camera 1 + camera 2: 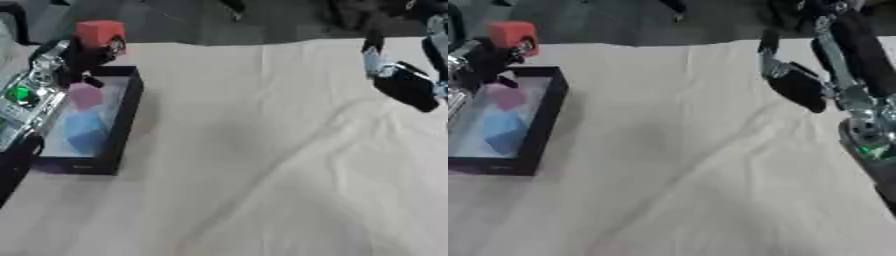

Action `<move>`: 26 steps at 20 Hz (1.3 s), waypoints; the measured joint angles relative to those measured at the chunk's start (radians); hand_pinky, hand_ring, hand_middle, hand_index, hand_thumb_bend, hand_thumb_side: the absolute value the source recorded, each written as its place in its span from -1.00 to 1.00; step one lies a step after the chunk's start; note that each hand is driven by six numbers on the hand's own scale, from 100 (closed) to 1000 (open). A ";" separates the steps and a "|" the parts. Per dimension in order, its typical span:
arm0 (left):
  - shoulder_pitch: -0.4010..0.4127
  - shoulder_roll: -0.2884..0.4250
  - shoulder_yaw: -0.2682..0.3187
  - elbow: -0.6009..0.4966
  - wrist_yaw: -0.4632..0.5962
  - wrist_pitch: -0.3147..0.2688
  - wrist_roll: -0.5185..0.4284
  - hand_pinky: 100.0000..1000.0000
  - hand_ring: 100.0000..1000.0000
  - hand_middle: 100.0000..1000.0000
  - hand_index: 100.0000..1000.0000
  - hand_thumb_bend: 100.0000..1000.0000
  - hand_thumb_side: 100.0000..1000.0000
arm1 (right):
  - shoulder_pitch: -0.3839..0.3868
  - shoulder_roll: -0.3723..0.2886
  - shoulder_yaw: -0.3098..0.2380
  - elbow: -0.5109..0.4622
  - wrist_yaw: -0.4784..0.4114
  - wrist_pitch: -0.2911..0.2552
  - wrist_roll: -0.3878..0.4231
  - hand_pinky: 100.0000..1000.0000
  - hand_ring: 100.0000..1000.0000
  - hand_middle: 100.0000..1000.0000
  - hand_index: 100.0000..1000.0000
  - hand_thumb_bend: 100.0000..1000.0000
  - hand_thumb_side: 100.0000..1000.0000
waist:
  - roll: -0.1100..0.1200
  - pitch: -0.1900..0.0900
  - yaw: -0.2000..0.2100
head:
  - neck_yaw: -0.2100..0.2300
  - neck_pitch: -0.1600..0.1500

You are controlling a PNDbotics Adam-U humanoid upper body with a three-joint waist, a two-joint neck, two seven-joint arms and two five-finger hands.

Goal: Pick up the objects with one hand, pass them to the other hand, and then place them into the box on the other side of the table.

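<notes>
My left hand (83,55) is shut on a red block (99,32), held above the far end of the black box (125,117) at the table's left side. Inside the box lie a pink piece (85,96) and a blue piece (86,130) on a pale floor. My right hand (794,82) hangs over the far right of the table with its fingers relaxed and nothing in it.
A cream cloth (262,165) with soft wrinkles covers the table. Dark floor runs along the far edge. My right forearm (868,135) comes down the right side of the right eye view.
</notes>
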 measured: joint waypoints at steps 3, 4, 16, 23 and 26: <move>0.022 0.018 0.026 0.024 -0.075 -0.004 0.004 0.04 1.00 0.13 -0.27 -1.00 -0.53 | 0.010 -0.007 -0.038 0.000 -0.107 0.010 -0.028 0.53 0.44 0.29 0.60 -1.00 -0.42 | -0.002 0.006 -0.005 | 0.000 0.000; 0.027 0.021 0.036 0.037 -0.104 -0.004 0.001 0.05 1.00 0.13 -0.26 -1.00 -0.55 | 0.011 -0.011 -0.049 0.000 -0.145 0.009 -0.043 0.53 0.43 0.29 0.59 -1.00 -0.40 | -0.003 0.008 -0.006 | 0.000 0.000; 0.045 0.024 0.095 0.182 -0.354 -0.026 -0.138 0.22 1.00 0.31 0.17 -0.74 -0.85 | 0.031 -0.019 -0.106 0.000 -0.306 0.013 -0.155 0.52 0.40 0.25 0.57 -1.00 -0.27 | -0.012 0.024 -0.013 | 0.035 0.000; 0.049 0.023 0.123 0.247 -0.493 -0.043 -0.193 0.37 1.00 0.50 0.40 -0.46 -0.84 | 0.036 -0.019 -0.114 0.000 -0.319 0.013 -0.173 0.52 0.39 0.24 0.57 -1.00 -0.24 | -0.017 0.032 -0.014 | 0.083 -0.009; 0.050 0.023 0.129 0.258 -0.525 -0.046 -0.212 0.48 1.00 0.61 0.54 -0.09 -0.71 | 0.036 -0.019 -0.115 0.000 -0.322 0.012 -0.178 0.52 0.39 0.24 0.57 -1.00 -0.24 | -0.017 0.034 -0.014 | 0.095 -0.013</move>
